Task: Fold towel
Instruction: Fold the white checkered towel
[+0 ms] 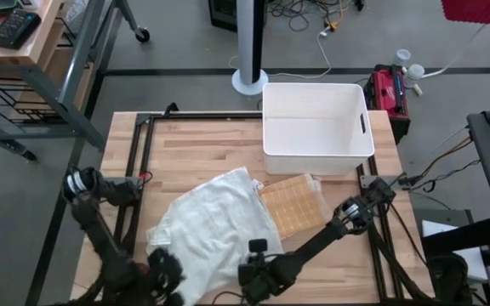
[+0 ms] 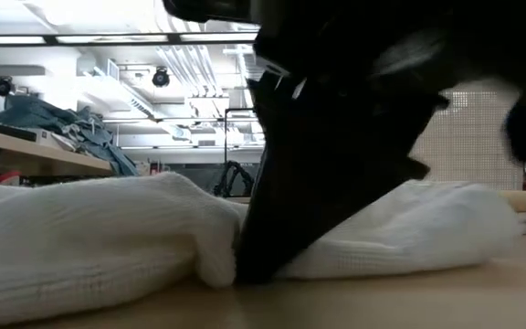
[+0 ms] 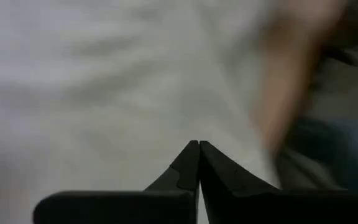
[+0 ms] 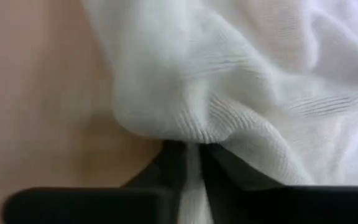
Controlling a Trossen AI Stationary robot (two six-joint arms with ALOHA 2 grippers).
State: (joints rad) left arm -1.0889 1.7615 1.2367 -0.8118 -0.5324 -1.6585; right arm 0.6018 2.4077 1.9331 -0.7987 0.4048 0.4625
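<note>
A white towel (image 1: pixel 211 225) lies crumpled on the wooden table (image 1: pixel 185 144), left of centre. It also shows in the low view (image 2: pixel 80 247) and fills both wrist views (image 4: pixel 241 81). My right gripper (image 1: pixel 258 276) is shut on the towel's near right edge, low at the table. My left gripper (image 1: pixel 164 270) is at the towel's near left edge. In the left wrist view its fingers (image 3: pixel 199 149) are shut, with the towel (image 3: pixel 104 81) right beyond them. I see no cloth between the tips. My right gripper pinches a bunched fold at the towel's near edge (image 4: pixel 194 152) between its two fingers; cloth shows in the gap between them. In the low view the fingers (image 2: pixel 263 247) slant down to the table top, and the towel lies slack on the table on both sides. My left gripper is shut at the towel's near left edge; it holds no cloth.
A folded tan waffle cloth (image 1: pixel 292 204) lies right of the white towel, partly under it. A white bin (image 1: pixel 317 123) stands at the far right of the table. Bare wood (image 1: pixel 185 144) shows at the far left.
</note>
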